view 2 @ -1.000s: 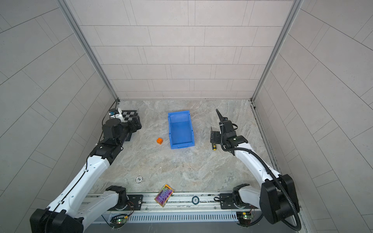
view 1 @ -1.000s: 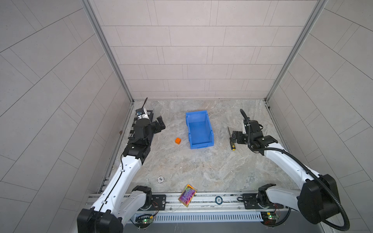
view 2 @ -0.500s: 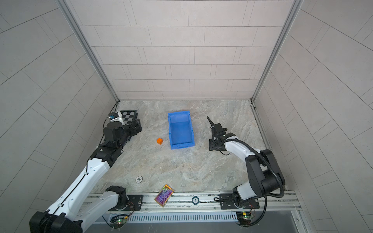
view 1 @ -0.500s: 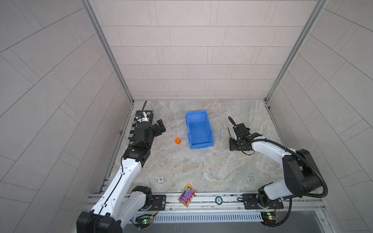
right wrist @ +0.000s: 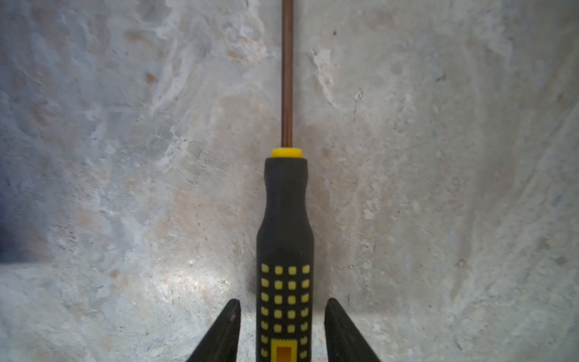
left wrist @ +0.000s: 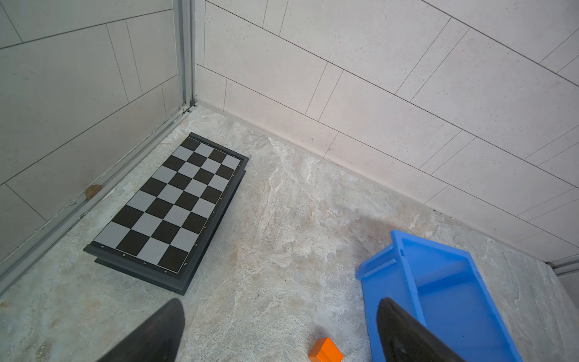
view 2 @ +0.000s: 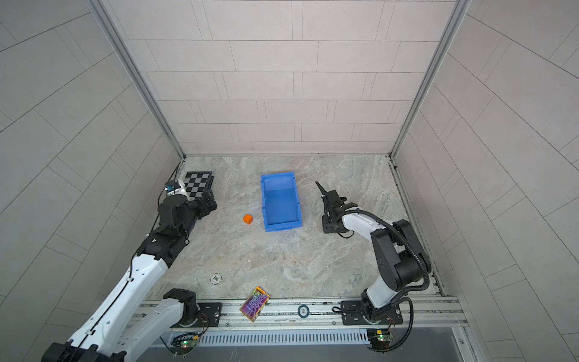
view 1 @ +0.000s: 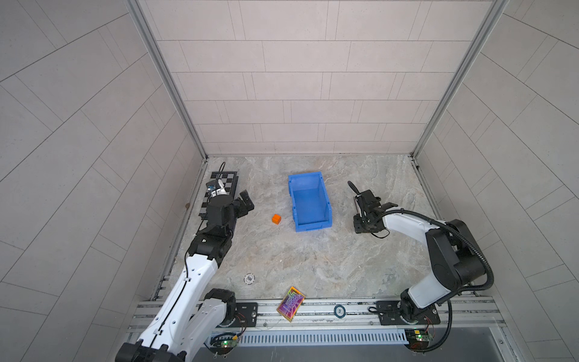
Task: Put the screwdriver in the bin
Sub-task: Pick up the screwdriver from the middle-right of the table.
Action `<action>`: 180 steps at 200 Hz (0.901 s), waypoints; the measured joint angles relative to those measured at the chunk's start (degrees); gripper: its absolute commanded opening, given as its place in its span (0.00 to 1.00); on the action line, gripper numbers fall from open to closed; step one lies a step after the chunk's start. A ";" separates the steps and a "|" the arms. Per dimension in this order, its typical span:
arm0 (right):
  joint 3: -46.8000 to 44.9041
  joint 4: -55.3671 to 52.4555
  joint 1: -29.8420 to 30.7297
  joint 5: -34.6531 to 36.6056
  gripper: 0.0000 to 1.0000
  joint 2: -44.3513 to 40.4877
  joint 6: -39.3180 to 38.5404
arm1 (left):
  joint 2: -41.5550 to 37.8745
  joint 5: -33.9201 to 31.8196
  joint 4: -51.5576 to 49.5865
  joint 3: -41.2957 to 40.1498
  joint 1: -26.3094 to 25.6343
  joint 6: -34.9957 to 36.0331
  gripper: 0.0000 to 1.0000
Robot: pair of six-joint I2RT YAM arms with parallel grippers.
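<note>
There is one screwdriver (right wrist: 284, 238), one blue storage bin (view 1: 313, 227), one small orange cube (view 1: 276, 218), one folded chessboard (left wrist: 175, 207), one white poker chip (view 1: 249, 278) and one iridescent card box (view 1: 290, 303). Robot arms number two: a left arm (view 1: 200, 269) and a right arm (view 1: 407, 224).

On the desk (view 1: 313, 257) the bin (view 1: 305, 183) sat mid-rear, the cube (view 1: 276, 218) near its 8 o'clock, the chessboard (view 1: 231, 180) well out at 10, the screwdriver (right wrist: 284, 238) lying at 3, the chip (view 1: 249, 278) far off at 7, the card pack (view 1: 291, 303) at 6.
</note>
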 measured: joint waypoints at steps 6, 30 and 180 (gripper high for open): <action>0.24 0.00 0.02 0.07 0.44 0.28 -0.11 | -0.07 -0.15 -0.02 0.00 0.00 0.00 1.00; 0.55 0.04 0.13 0.44 0.42 1.18 -0.17 | -0.13 -0.74 -0.39 0.00 0.00 0.04 0.99; 1.81 -4.46 1.51 4.28 0.25 -3.61 -0.37 | 2.14 -1.51 -1.31 0.17 0.00 0.20 0.99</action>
